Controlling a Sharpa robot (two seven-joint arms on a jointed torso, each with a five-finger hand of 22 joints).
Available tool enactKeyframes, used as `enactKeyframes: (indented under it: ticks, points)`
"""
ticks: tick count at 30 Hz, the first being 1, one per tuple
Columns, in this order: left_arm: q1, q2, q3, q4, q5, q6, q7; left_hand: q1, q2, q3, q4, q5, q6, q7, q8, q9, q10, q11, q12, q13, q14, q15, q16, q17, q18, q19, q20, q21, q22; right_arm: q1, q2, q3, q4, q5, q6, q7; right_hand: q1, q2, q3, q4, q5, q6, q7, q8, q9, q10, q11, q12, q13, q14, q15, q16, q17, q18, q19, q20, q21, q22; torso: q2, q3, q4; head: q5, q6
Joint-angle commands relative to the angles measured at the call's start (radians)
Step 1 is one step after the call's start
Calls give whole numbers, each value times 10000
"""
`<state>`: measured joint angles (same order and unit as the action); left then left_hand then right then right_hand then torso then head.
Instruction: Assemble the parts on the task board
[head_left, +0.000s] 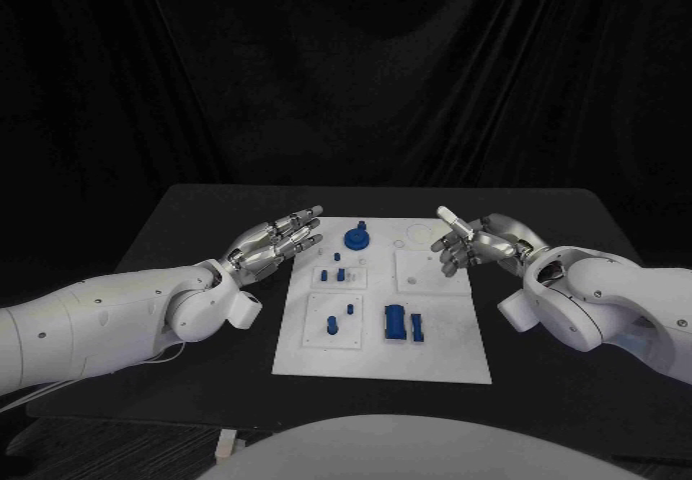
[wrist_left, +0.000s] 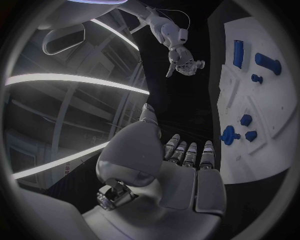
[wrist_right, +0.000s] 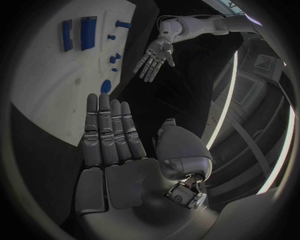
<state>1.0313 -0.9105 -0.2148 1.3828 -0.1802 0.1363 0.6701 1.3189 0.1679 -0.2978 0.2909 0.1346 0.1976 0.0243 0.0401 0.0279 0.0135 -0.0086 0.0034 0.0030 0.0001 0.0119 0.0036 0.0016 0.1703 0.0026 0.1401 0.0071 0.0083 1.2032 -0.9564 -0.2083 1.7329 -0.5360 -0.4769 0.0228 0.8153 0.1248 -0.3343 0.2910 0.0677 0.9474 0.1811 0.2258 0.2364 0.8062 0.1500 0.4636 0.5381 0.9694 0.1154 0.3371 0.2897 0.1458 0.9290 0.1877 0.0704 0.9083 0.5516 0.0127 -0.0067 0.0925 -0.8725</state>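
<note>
**Both hands hovered open beside the board, holding nothing**

The task board (head_left: 433, 360) lay flat in the middle of the black surface (head_left: 188, 215). Small blue parts stood or lay on it: a round flanged part (head_left: 358, 238) near the far edge, small pegs (head_left: 338, 273) in the middle, and a short cylinder (head_left: 392, 323) with a flat block (head_left: 417, 327) beside it nearer the robot.

The parts looked like rigid, light moulded pieces, probably smooth and apt to slip or tip if pushed sideways. A pinch across the sides of the cylinder, or across the narrow faces of the block, seemed the surest hold; the pegs would call for fingertips only.

The left hand (head_left: 274, 243) hung at the board's far left corner, fingers (wrist_left: 187, 152) straight, slightly spread and touching nothing. The right hand (head_left: 476, 242) hung at the far right corner, fingers (wrist_right: 109, 130) extended side by side, likewise empty. Whether the parts were already seated or awaiting placement could not be told.
</note>
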Motion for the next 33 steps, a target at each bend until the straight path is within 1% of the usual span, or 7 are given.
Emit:
enactKeyframes:
  ticks: [1, 4, 11, 13, 14, 18, 33]
  points:
    - [-14, 42, 9, 72, 55, -986, 2324, 8, -353, 170, 17, -90, -68, -301, -22, -9, -46, -320, -7, -2, -1, -348, -36, -16, 114, -16, -314, -61, -56, -128, -49, 3, -67, 2021, -446, 3338, 275, -579, 489, 17, -97, -525, -82, -319, -235, -1295, 756, -1110, -878, -1522, 781, -1060, -630, -453, -1819, 403, 145, -837, 0, 0, -2, 18, -1]
    - [-14, 56, 9, 108, 36, -1363, 2520, -112, -598, 394, 25, -132, -232, -544, -113, -31, -135, -560, -34, -30, -1, -534, -36, -16, 111, -26, -531, -71, -83, -259, -83, 3, -149, 2354, -58, 4134, 391, -1744, 1536, 96, -41, -2195, -1105, -1252, -717, -4378, -163, -2682, -1938, -6061, 539, -2820, -1768, -714, -8072, 955, -392, -6176, -8, -4, -7, 40, -1]
    - [-15, 72, 9, 114, -468, -1910, 2679, -541, -1204, 1138, 43, -213, -438, -1207, -192, -62, -135, -1182, -34, -30, -1, -637, -36, -16, 83, -26, -770, -71, -83, -585, -55, 2, -453, 2744, 388, 5599, 1053, -2323, 1896, 88, 241, -5629, -2652, -1837, -1656, -7029, -1330, -3690, -3733, -9050, -94, -3130, -2617, -665, -9210, 488, -627, -8329, -36, -18, -6, 72, -1]
    - [-2, 54, 0, 87, -189, -1384, 44, -4337, -1679, 1683, -844, -527, -925, -243, -401, -279, -135, -767, -34, -30, -1, -119, -36, -16, -511, -26, -1401, -71, -83, -579, -54, -10, -464, 2208, 102, 4352, -1718, -2003, 2332, -814, -677, -6760, -1811, -2258, -2364, -7334, -1500, -4636, -4240, -9694, -400, -3371, -2897, -1458, -9290, -212, -704, -9083, -33, -13, -6, 72, 0]
    - [-2, 55, 3, 89, -186, -1395, 41, -4354, -1679, 1702, -847, -527, -925, -243, -401, -279, -135, -767, -34, -30, -1, -119, -36, -16, -511, -26, -1401, -71, -83, -582, -48, -3, -467, 2218, 91, 4354, -2004, -2005, 2414, -980, -677, -6992, -1811, -2258, -2364, -8062, -1500, -4636, -4359, -9694, -1154, -3371, -2897, -1458, -9290, -360, -704, -9083, -33, -14, -6, 70, 5]
    - [5, 105, 89, 161, -107, -1702, -20, -5732, -1679, 1927, -1148, -1346, -1114, -243, -401, -279, -135, -695, -34, -30, -1, -119, -36, -16, -524, -26, -1401, -71, -83, -675, 129, 201, -581, 2525, -204, 4414, -5585, -1248, 3343, -2090, -677, -8430, -1811, -2258, -2364, -8062, -1500, -4636, -5381, -9694, -1154, -3371, -2897, -1458, -9290, -1877, -704, -9083, -35, -20, -1, 14, 159]
    - [101, 739, 1176, 1064, 901, -5587, -802, -9139, -1679, 2978, -1957, -1346, -1976, -243, -401, -279, -135, 86, -34, -30, -1, -119, -36, -16, -998, -26, -1401, -71, -83, -1486, 1676, 1982, -1573, 5208, -2784, 4942, -8153, -1248, 3343, -2910, -677, -9474, -1811, -2258, -2364, -8062, -1500, -4636, -5381, -9694, -1154, -3371, -2897, -1458, -9290, -1877, -704, -9083, -63, -97, 48, -669, 2025]
